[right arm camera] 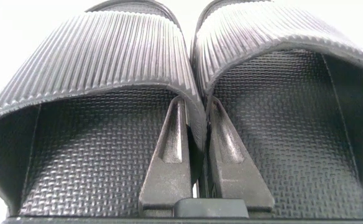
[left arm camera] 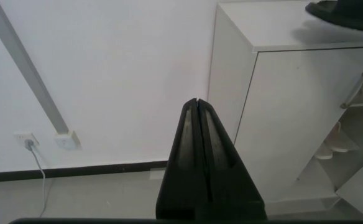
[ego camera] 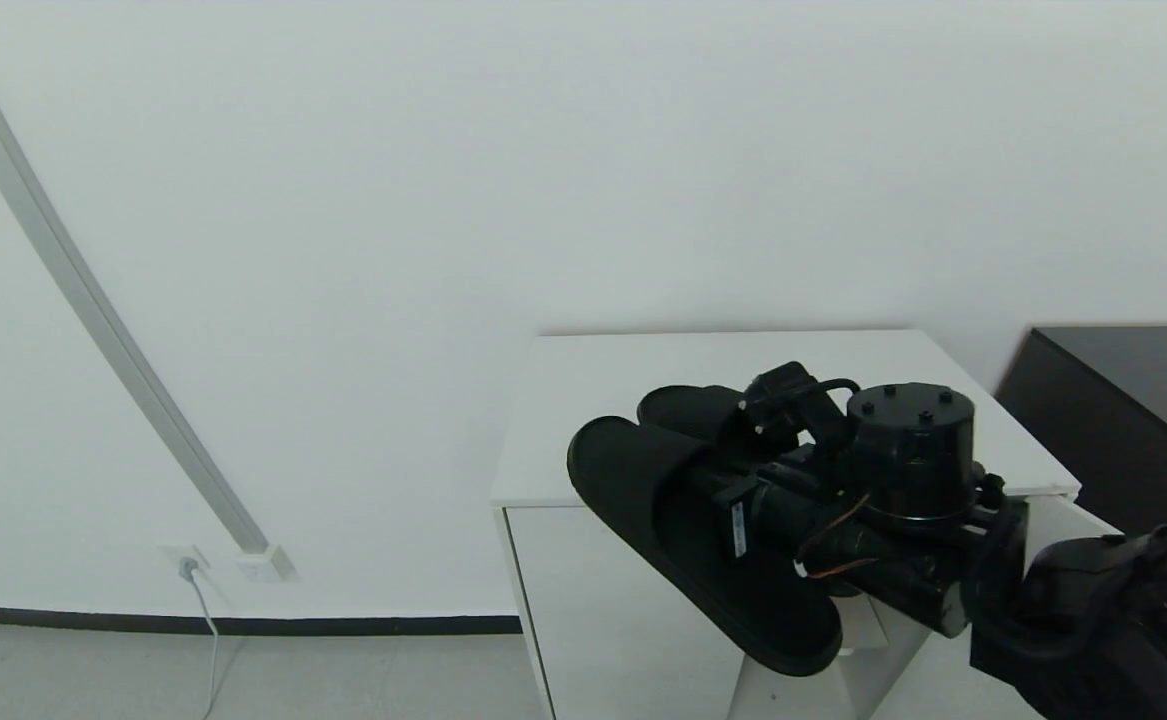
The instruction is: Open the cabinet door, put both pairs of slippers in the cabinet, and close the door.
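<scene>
1. Head view: a pair of black slippers with ribbed straps hangs from the right gripper, lifted off every surface. It sits just in front of the top front edge of the white cabinet. The toes point away from the wrist, and the nearer slipper slopes down across the cabinet's white front panel. I judge the pair is held out in front, not set on top, so that it can go down to the opening.
2. Left wrist view: the left gripper has its fingers pressed flat together with nothing between them. It is held low, off to the side of the cabinet, well apart from the slippers and facing the panel with its curved pale handle. Just past the handle a shelf edge and the interior show, so I judge the cabinet is already open on that side. A pale shape lies inside, and I cannot tell what it is.
3. Right wrist view: one finger lies on each textured footbed, with a strap arching over each finger. The two fingers are almost closed, squeezing the adjoining inner strap walls between them. This single pinch lets one arm carry both slippers side by side.
</scene>
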